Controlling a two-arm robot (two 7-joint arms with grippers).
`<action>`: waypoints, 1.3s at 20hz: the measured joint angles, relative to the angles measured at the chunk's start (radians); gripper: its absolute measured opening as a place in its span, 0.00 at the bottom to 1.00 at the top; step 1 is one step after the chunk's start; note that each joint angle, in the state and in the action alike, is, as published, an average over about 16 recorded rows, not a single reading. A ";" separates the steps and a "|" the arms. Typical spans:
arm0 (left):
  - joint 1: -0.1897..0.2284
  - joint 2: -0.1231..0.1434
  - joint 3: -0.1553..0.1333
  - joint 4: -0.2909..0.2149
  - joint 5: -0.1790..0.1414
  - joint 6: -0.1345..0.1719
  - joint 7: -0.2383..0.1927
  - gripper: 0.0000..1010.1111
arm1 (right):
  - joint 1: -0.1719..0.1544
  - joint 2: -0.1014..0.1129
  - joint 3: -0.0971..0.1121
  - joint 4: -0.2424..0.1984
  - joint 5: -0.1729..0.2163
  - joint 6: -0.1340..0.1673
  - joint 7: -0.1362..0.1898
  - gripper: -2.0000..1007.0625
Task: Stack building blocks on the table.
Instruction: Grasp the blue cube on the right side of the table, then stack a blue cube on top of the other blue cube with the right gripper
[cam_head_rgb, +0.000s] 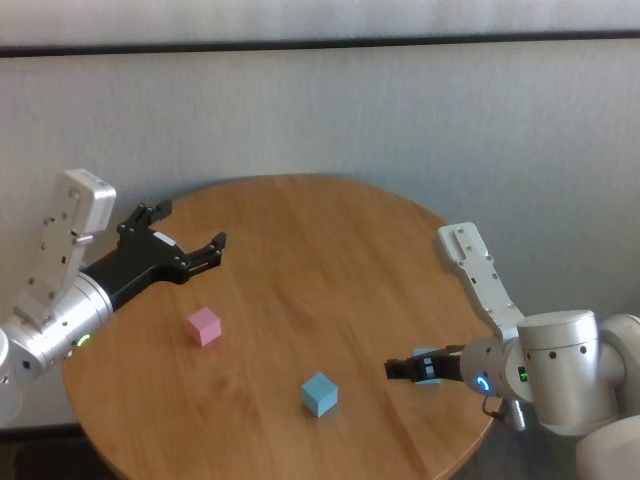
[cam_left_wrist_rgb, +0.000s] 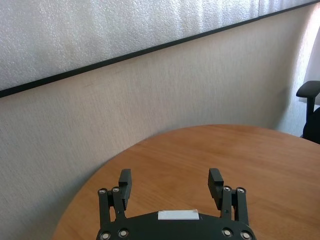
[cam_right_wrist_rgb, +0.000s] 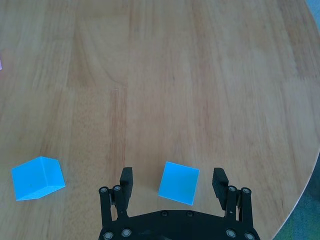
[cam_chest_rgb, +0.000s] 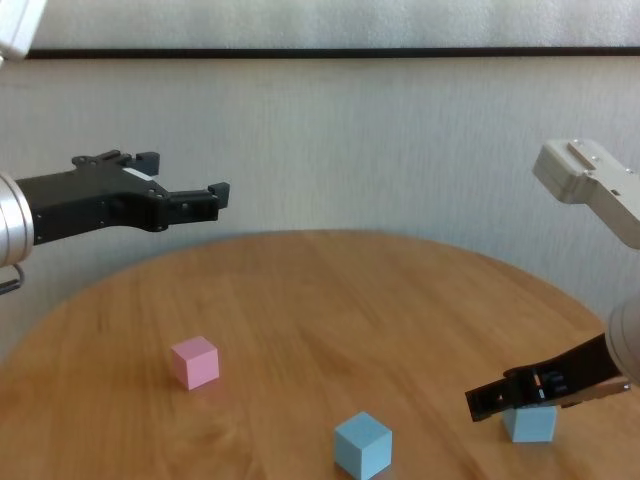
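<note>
three small cubes are seen on the round wooden table (cam_head_rgb: 300, 230), all resting separately on its top, none stacked. the pink block (cam_head_rgb: 204, 326) is placed toward the robot's left side of the table. a light blue block (cam_head_rgb: 320, 394) is placed nearer the front edge, about midway across, well apart from the pink one. the second light blue block (cam_right_wrist_rgb: 178, 182) is found at the robot's right, near the table's rim.

the right gripper (cam_right_wrist_rgb: 174, 184) is lowered over that second block, and its fingers (cam_right_wrist_rgb: 126, 181) are spread wide, one on either side of the cube. a clear gap is seen between each finger and the block's sides in the right wrist view, so the block is not gripped. in the chest view the block (cam_chest_rgb: 529, 422) is seen resting on the table beneath the gripper.

the left gripper (cam_head_rgb: 184, 232) is held in the air above the far left part of the table, away from all the blocks. its fingers (cam_left_wrist_rgb: 124, 180) are also spread wide, and nothing is held between them.
</note>
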 joint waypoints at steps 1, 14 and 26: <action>0.000 0.000 0.000 0.000 0.000 0.000 0.000 0.99 | 0.000 0.000 0.000 0.000 0.000 0.000 0.000 0.99; 0.000 0.000 0.000 0.000 0.000 0.000 0.000 0.99 | -0.002 0.001 -0.001 -0.003 0.000 0.004 -0.006 0.77; 0.000 0.000 0.000 0.000 0.000 0.000 0.000 0.99 | -0.002 0.001 -0.002 -0.005 0.000 0.005 -0.007 0.44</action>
